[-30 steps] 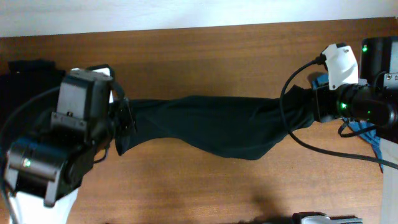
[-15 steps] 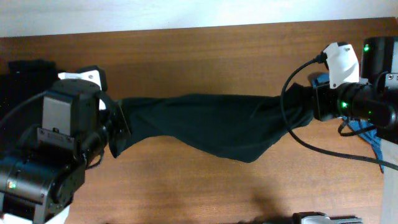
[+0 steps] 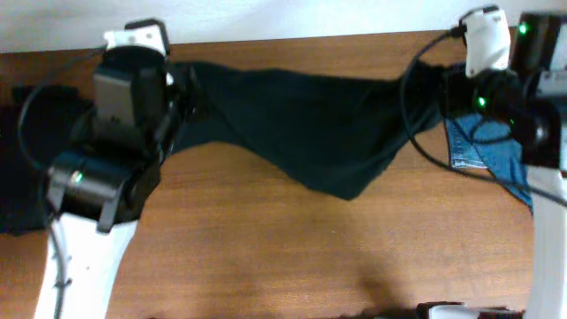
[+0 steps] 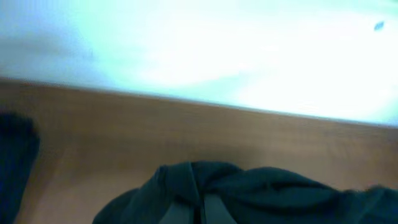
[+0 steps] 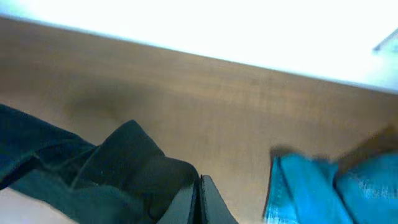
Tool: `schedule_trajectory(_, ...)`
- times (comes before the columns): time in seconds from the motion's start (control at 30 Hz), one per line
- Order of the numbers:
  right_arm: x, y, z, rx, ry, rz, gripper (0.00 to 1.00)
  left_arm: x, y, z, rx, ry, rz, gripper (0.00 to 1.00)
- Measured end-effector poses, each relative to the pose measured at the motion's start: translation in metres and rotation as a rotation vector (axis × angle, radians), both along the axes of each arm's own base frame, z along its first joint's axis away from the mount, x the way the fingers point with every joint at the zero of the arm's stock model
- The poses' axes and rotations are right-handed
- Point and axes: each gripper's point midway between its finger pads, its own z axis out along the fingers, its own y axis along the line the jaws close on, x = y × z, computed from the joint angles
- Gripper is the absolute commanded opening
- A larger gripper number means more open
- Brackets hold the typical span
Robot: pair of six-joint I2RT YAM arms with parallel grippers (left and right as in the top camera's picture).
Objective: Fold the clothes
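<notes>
I see the garment (image 3: 301, 133) spanning the far part of the surface (image 3: 266, 257). My left pincer (image 3: 188, 89) is closed on its left end and my right pincer (image 3: 440, 93) on its right end. The middle of the garment hangs toward the near side; I cannot tell if it touches the surface. A heap of cloth (image 3: 22, 177) lies at the left edge, beside the left arm (image 3: 106, 168). A second cloth (image 3: 483, 146) lies at the right edge, partly under the right arm (image 3: 545, 133).
</notes>
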Motion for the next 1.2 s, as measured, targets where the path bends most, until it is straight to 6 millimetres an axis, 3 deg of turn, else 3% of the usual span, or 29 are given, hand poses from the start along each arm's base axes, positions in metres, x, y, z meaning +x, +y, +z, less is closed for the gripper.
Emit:
schedule_trajectory(0.17, 0.044, -0.002, 0.002, -0.003, -0.082, -0.001, 0.04, 0.052, 0.002, -0.008, 0.054, -0.061, 0.021, 0.01)
schedule_trajectory(0.33, 0.082, -0.002, 0.012, -0.008, -0.192, 0.005, 0.04, 0.105, 0.023, -0.015, 0.099, -0.141, 0.069, 0.01)
schedule_trajectory(0.57, 0.113, 0.0, 0.017, -0.063, -0.286, 0.061, 0.04, 0.145, 0.055, -0.03, 0.092, -0.174, 0.075, 0.01)
schedule_trajectory(0.77, 0.139, 0.001, -0.024, -0.095, -0.216, 0.101, 0.04, 0.163, 0.058, -0.074, 0.071, -0.083, 0.011, 0.01)
schedule_trajectory(0.87, 0.151, 0.004, -0.062, -0.085, -0.128, 0.123, 0.04, 0.168, 0.056, -0.117, 0.085, 0.031, -0.015, 0.01)
schedule_trajectory(1.03, 0.143, 0.009, -0.117, -0.055, 0.055, 0.156, 0.04, 0.159, 0.056, -0.184, 0.104, 0.245, -0.035, 0.01)
schedule_trajectory(1.2, 0.128, 0.012, -0.133, -0.035, 0.145, 0.175, 0.04, 0.144, 0.057, -0.21, 0.113, 0.356, -0.042, 0.01)
